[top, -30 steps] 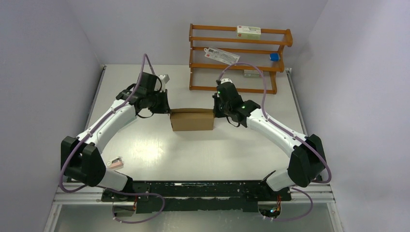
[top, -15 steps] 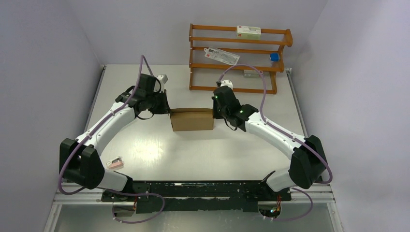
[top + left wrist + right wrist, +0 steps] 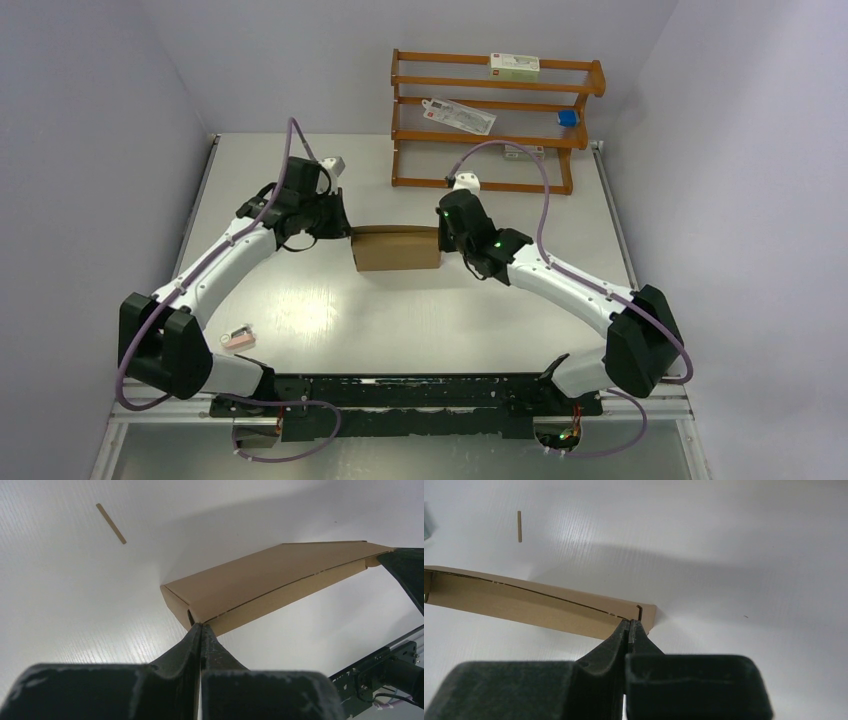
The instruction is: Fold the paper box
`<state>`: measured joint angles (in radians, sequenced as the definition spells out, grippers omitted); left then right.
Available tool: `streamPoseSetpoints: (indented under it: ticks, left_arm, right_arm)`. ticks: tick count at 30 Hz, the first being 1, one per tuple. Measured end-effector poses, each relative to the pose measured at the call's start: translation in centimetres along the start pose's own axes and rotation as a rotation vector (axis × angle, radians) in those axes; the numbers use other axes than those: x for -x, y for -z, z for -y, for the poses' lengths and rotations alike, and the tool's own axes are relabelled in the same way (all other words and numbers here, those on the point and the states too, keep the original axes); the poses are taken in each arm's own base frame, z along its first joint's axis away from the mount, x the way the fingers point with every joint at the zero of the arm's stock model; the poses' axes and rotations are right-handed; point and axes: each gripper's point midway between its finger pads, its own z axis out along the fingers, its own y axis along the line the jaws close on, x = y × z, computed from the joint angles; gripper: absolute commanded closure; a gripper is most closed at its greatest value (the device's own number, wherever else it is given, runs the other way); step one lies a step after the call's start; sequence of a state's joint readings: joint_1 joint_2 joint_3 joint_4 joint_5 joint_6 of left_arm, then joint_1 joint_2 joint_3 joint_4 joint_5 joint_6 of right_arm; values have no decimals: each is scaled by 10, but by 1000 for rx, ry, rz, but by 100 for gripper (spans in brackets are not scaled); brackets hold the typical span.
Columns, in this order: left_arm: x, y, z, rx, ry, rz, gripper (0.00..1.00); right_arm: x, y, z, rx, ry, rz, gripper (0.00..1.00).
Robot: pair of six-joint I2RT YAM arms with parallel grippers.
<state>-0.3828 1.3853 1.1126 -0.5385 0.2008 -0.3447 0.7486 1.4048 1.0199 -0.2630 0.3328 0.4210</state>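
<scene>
The paper box (image 3: 397,248) stands upright on the table's middle, a brown cardboard mailer. My left gripper (image 3: 348,229) is shut, its tips against the box's left end. In the left wrist view the closed fingertips (image 3: 201,626) touch the near corner of the box (image 3: 260,582), next to a small gap in the side flap. My right gripper (image 3: 441,233) is also shut, pressed to the box's right end. The right wrist view shows its tips (image 3: 630,623) meeting the box (image 3: 524,605) at the corner slit. Neither gripper holds anything.
A wooden rack (image 3: 490,120) stands at the back with white cartons and a small blue item on its shelves. A tiny pink item (image 3: 237,338) lies near the left arm's base. A thin wooden stick (image 3: 111,523) lies on the table beyond the box.
Both wrists have shifted slightly while staying at the box's ends. The right arm's elbow has dropped a little. The box has barely moved.
</scene>
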Motion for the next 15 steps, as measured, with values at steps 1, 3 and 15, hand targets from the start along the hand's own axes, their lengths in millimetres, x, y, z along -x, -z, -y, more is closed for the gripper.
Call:
streamPoseSetpoints:
  ticks: [1, 3, 15]
  left_arm:
    - [0, 0, 0, 2, 0, 1, 95]
    - [1, 0, -2, 10, -9, 6, 95]
    - [8, 2, -14, 82, -85, 6, 95]
  right_arm:
    - [0, 0, 0, 2, 1, 5, 100]
    - [0, -1, -1, 5, 3, 12, 100]
    - [-1, -1, -10, 36, 6, 22, 100]
